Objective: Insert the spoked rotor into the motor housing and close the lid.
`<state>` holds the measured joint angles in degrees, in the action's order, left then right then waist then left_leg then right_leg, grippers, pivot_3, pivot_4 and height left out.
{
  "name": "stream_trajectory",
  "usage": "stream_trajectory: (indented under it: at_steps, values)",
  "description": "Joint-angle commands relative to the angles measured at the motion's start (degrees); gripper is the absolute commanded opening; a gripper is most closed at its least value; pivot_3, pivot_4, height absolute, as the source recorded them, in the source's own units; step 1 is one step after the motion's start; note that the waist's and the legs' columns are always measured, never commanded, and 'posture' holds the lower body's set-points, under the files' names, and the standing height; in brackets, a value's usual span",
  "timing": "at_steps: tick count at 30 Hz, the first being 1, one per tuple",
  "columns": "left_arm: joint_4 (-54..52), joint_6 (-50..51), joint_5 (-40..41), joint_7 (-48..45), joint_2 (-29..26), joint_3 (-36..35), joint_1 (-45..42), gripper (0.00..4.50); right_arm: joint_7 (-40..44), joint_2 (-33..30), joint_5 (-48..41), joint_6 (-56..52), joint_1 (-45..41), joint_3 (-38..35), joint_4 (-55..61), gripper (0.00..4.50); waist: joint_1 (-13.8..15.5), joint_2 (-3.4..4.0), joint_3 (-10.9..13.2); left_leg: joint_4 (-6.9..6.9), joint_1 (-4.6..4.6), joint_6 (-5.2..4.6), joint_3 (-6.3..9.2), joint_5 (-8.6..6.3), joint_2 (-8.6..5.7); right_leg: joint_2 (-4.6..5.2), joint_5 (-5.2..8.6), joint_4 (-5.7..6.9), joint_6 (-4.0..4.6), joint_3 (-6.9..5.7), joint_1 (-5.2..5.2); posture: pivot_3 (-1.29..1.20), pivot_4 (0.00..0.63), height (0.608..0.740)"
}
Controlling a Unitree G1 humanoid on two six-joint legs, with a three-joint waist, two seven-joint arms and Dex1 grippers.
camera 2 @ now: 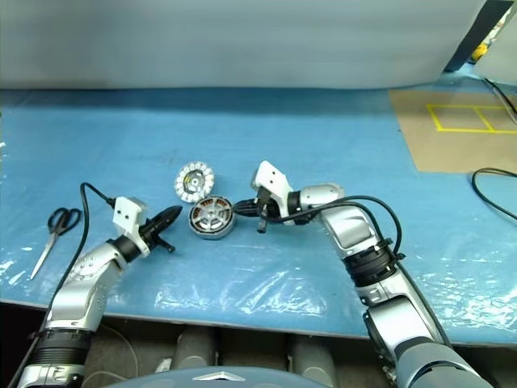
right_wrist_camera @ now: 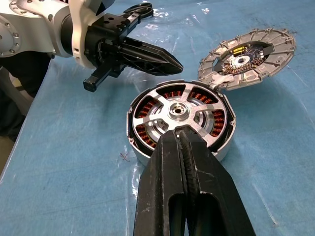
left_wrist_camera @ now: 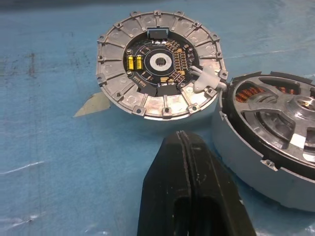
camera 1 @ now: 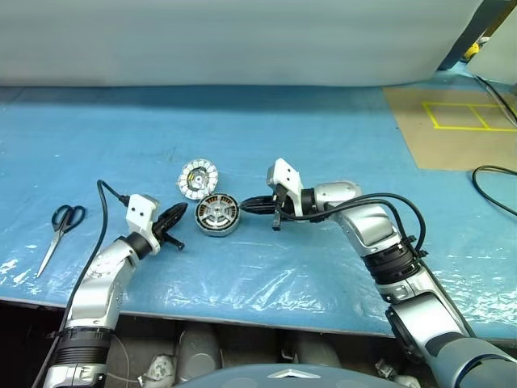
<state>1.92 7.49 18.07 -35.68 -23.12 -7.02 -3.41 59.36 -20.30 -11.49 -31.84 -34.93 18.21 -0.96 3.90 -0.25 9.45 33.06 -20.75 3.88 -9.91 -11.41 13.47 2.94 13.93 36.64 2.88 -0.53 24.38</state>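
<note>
Your left gripper sits pinched shut and empty just left of the motor housing, where the spoked rotor already rests inside the copper windings, and the lid lies behind it, circuit face up, its edge touching the housing's rim. Your right gripper, also closed on nothing, points at the housing's right side. Push in with either closed tip and you may shove the housing across the slick blue sheet, or tip the lid off its rim before you can seat it.
</note>
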Motion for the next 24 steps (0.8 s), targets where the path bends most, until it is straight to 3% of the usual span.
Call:
stream_trajectory:
  at_steps: [1, 12, 24]
  values:
    - [0.72, -0.01, -1.73, 0.99, -0.50, 0.42, -1.76, 0.00, -0.54, 0.32, -1.15, 0.52, -0.33, -0.76, 1.89, 0.04, -0.01, 0.00, 0.00, 0.00, 0.00, 0.00, 0.00, 0.00, 0.00, 0.00, 0.00, 0.00, 0.00, 0.00, 0.00, 0.00, 0.150, 0.740]
    - [17.30, -5.13, -6.11, 0.55, 1.21, 2.71, -9.71, 0.00, -2.23, 1.01, -1.59, 0.89, -0.74, -1.56, 2.00, 0.04, 0.02, 0.00, 0.00, 0.00, 0.04, 0.00, 0.03, 0.00, -0.04, 0.00, -0.12, 0.01, -0.20, 0.01, -0.05, 0.00, 0.150, 0.740]
    - [40.99, -15.26, 1.81, -9.02, 8.21, -4.31, -22.32, 0.00, -3.43, 2.07, -2.18, 1.40, -1.10, -2.38, 1.81, 0.04, 0.40, 0.05, -0.03, -0.06, 0.75, -0.04, 0.08, 0.01, -0.61, 0.49, -0.08, 0.00, -0.20, 0.25, -0.70, 0.00, 0.150, 0.740]
